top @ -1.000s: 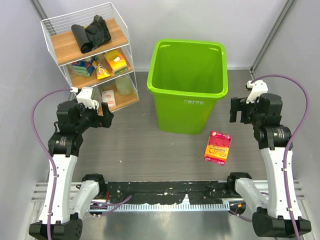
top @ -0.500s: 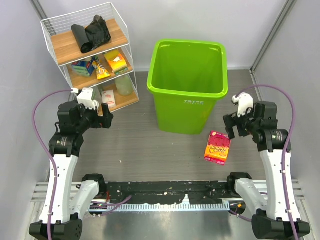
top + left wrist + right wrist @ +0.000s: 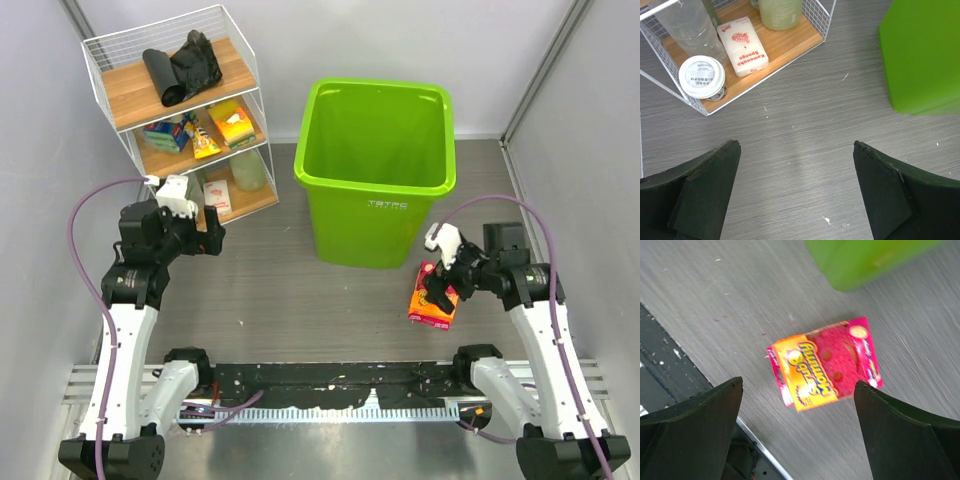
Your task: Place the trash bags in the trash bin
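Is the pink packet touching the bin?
Apart. The right wrist view shows a strip of bare table between the packet and the bin.

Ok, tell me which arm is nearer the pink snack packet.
Right. The right arm holds its open jaws over the packet, not touching it. The left arm is far off on the other side, by the wire shelf.

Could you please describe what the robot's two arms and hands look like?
The left arm and right arm have white links, black joint housings and black bases. A purple cable loops along each. The left hand and right hand carry broad dark wedge-shaped fingers and a small white block.
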{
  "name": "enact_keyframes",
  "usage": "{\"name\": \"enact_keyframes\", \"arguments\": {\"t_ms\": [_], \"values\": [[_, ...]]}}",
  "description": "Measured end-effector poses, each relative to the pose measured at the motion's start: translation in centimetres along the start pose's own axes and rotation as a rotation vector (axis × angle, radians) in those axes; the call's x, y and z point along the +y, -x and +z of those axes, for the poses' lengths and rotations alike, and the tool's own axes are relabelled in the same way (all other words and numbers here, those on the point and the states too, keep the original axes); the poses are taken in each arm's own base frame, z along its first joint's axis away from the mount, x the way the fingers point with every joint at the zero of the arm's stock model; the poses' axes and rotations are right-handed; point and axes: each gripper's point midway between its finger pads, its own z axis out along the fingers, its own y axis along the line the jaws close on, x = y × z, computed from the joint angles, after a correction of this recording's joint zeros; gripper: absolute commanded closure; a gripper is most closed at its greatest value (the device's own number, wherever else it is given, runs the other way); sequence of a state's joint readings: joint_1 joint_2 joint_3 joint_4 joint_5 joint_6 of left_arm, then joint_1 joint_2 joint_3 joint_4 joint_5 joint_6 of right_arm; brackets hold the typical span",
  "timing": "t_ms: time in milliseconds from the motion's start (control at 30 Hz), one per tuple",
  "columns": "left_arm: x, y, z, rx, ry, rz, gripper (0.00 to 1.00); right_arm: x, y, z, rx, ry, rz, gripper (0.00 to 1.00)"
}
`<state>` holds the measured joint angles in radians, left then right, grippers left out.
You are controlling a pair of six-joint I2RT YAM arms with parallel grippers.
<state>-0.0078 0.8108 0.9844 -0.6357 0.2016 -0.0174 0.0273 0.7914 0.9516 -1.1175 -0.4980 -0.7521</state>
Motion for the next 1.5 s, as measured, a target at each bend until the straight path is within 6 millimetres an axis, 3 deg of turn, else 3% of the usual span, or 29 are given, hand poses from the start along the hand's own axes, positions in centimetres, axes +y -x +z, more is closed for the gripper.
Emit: {"name": "enact_keyframes", "arguments": {"t_ms": [267,467,733,867,1000,1167,1333,1500], "values": [[0.3,-0.1,1.2,0.009,0.005,-0.002,0.00,4.7,-0.4,5.3,0.026,0.203,-0.209,0.08],[0.7,-0.3,2.0,0.025,0.018,-0.005,0.00,7.3,0.0,9.2,0.053,0.237,-0.367,0.08],[0.8,0.0,2.0,0.014,0.023,-0.003,0.00,8.3,2.3,14.9,0.077,0.206,-0.445,0.09],[0.9,0.1,1.8,0.010,0.024,0.018,0.00,8.6,4.5,17.7,0.058,0.178,-0.461,0.11],[0.8,1.2,0.6,-0.014,0.025,0.048,0.00,7.4,6.3,20.0,0.017,0.086,-0.463,0.11],[0.2,4.8,-2.1,-0.100,0.019,0.071,0.00,5.5,7.3,21.8,-0.006,0.013,-0.420,0.12],[-0.7,7.6,-4.3,-0.149,-0.007,0.078,0.00,1.0,8.4,22.3,-0.021,-0.068,-0.330,0.12],[-1.3,9.8,-5.1,-0.180,-0.024,0.050,0.00,-3.7,9.4,21.7,-0.051,-0.161,-0.260,0.12]]}}
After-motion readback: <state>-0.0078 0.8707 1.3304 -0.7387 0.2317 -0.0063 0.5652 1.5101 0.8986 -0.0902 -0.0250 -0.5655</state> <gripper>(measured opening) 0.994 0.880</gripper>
